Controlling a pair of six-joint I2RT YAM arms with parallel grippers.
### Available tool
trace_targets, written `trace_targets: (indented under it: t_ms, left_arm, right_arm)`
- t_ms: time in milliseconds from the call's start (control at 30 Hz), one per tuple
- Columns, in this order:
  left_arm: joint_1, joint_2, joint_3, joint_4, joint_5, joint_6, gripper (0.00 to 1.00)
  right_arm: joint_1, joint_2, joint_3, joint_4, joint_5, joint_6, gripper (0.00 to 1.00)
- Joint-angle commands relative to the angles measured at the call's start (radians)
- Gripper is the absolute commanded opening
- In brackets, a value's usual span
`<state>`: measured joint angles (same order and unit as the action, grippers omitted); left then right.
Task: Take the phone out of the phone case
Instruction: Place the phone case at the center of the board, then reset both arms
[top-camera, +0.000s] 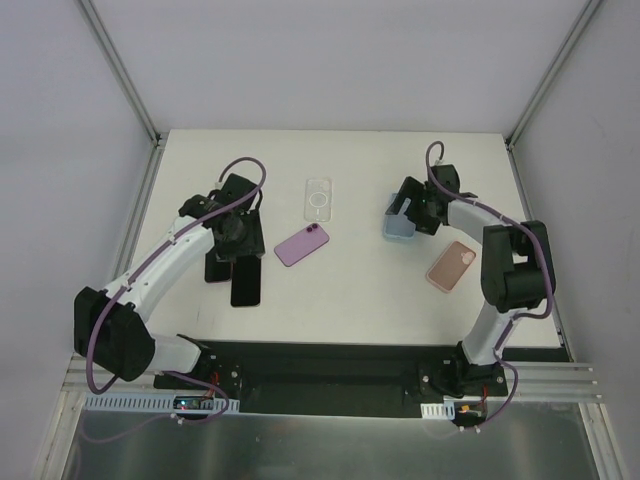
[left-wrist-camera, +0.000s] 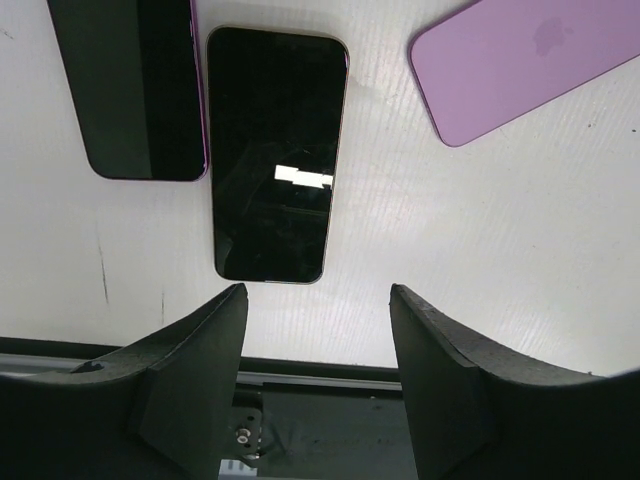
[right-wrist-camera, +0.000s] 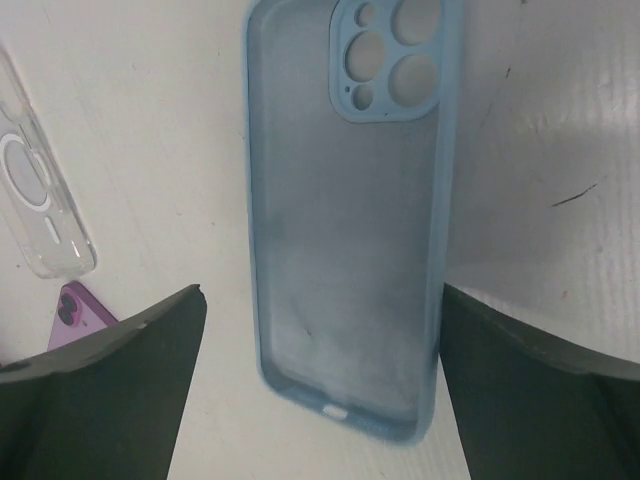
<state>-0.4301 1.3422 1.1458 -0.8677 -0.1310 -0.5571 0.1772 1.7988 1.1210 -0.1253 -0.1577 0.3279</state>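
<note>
An empty light-blue phone case (right-wrist-camera: 345, 220) lies open side up on the white table; in the top view it (top-camera: 398, 228) is right of centre. My right gripper (right-wrist-camera: 320, 292) is open and straddles the case's lower end, its right finger (right-wrist-camera: 530, 400) close beside the case's edge; it also shows in the top view (top-camera: 408, 214). My left gripper (left-wrist-camera: 318, 295) is open and empty, just short of a black-screened phone (left-wrist-camera: 275, 155) lying face up. A second dark phone (left-wrist-camera: 130, 85) lies beside it. In the top view the left gripper (top-camera: 237, 240) hovers over these two phones (top-camera: 246, 283).
A purple phone (top-camera: 301, 244) lies back up at the table's middle, also in the left wrist view (left-wrist-camera: 530, 60). A clear case (top-camera: 318, 199) lies behind it, also in the right wrist view (right-wrist-camera: 40, 210). A pink phone (top-camera: 451, 265) case lies back up at the right.
</note>
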Motion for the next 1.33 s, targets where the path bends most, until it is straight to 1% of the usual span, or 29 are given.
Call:
trace_targets:
  t_ms: [0, 233, 433, 633, 833, 1000, 1133, 1300]
  left_arm:
    - [0.013, -0.043, 0.000, 0.001, 0.019, 0.019, 0.58]
    - [0.017, -0.075, 0.023, 0.006, 0.042, 0.034, 0.58]
    - [0.022, -0.110, 0.031, 0.010, 0.050, 0.060, 0.57]
    - [0.025, -0.130, 0.006, 0.013, 0.059, 0.077, 0.57]
    - [0.025, -0.130, -0.040, 0.032, 0.073, 0.071, 0.56]
    - [0.025, -0.140, -0.057, 0.041, 0.076, 0.071, 0.56]
    - [0.027, -0.135, -0.063, 0.047, 0.082, 0.072, 0.56]
    - [0.027, -0.135, -0.064, 0.052, 0.090, 0.072, 0.56]
  right_arm:
    - [-0.018, -0.036, 0.068, -0.069, 0.016, -0.030, 0.96]
    - [-0.019, -0.217, 0.037, -0.235, 0.239, -0.110, 0.96]
    - [-0.019, -0.393, -0.062, -0.342, 0.313, -0.125, 0.96]
    - [-0.018, -0.622, -0.184, -0.425, 0.385, -0.121, 0.96]
    - [-0.019, -0.794, -0.302, -0.499, 0.391, -0.095, 0.96]
    - [-0.018, -0.892, -0.394, -0.551, 0.403, -0.086, 0.96]
    - [-0.018, -0.943, -0.414, -0.583, 0.440, -0.087, 0.96]
    - [-0.018, -0.957, -0.402, -0.600, 0.460, -0.098, 0.96]
